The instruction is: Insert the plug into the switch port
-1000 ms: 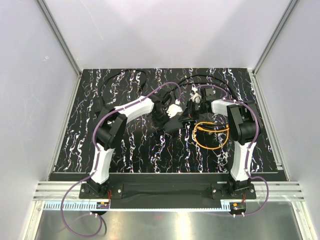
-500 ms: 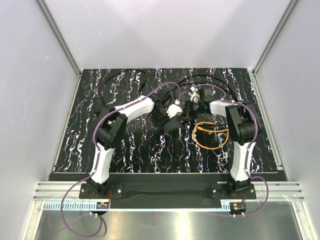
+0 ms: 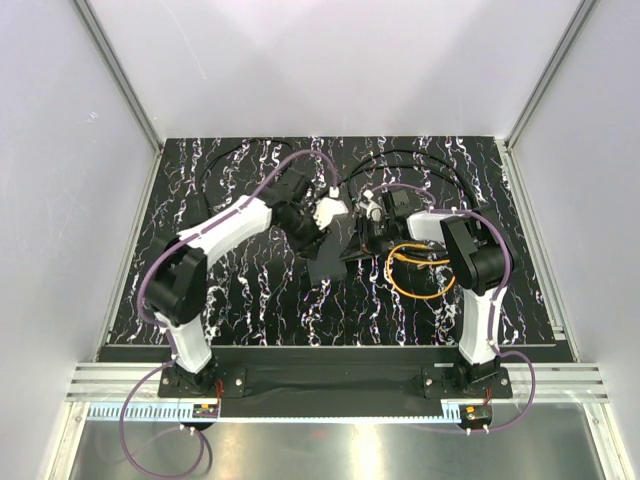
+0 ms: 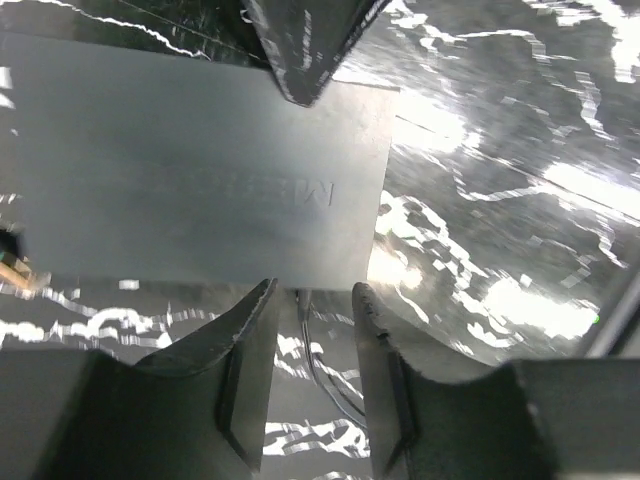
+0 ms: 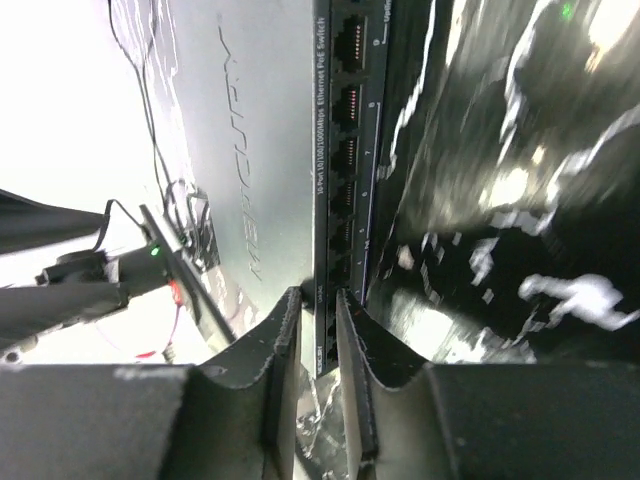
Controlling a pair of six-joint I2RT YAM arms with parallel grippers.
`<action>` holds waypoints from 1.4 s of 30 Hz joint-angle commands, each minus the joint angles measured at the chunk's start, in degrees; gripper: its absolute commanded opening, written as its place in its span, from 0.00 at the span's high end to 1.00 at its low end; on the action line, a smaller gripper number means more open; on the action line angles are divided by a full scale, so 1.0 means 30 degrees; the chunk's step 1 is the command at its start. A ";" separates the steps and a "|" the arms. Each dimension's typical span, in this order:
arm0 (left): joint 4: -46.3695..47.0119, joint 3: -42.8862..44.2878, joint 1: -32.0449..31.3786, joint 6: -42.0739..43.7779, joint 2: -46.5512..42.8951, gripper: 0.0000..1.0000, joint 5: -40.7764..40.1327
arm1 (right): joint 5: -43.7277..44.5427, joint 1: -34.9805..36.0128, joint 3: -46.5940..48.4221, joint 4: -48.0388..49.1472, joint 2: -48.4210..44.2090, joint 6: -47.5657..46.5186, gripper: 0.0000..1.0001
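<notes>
The switch (image 3: 335, 260), a flat matte-black box, sits mid-mat; the left wrist view shows its broad top (image 4: 200, 170). Its port row (image 5: 345, 130) runs along one narrow edge in the right wrist view. My right gripper (image 5: 316, 300) is shut on that edge near its end and reaches in from the right (image 3: 368, 228). My left gripper (image 4: 312, 295) is open just short of the switch's near edge, touching nothing. The orange cable (image 3: 420, 272) lies coiled on the mat to the right of the switch. I cannot make out its plug.
Thin black cables loop over the back of the mat (image 3: 245, 150) and behind the right arm (image 3: 430, 160); one also runs under my left fingers (image 4: 320, 370). White walls close in the mat (image 3: 200, 300) on three sides.
My left gripper has opened, let go of the switch and drawn back up and to the left. The switch has slid slightly toward the front left. The right gripper keeps its grip.
</notes>
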 commanded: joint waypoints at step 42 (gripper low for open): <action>0.3779 -0.0938 0.5930 -0.6089 -0.4712 0.34 0.3448 | 0.8331 -0.6200 0.9507 -1.4799 -0.2596 -1.4994 0.33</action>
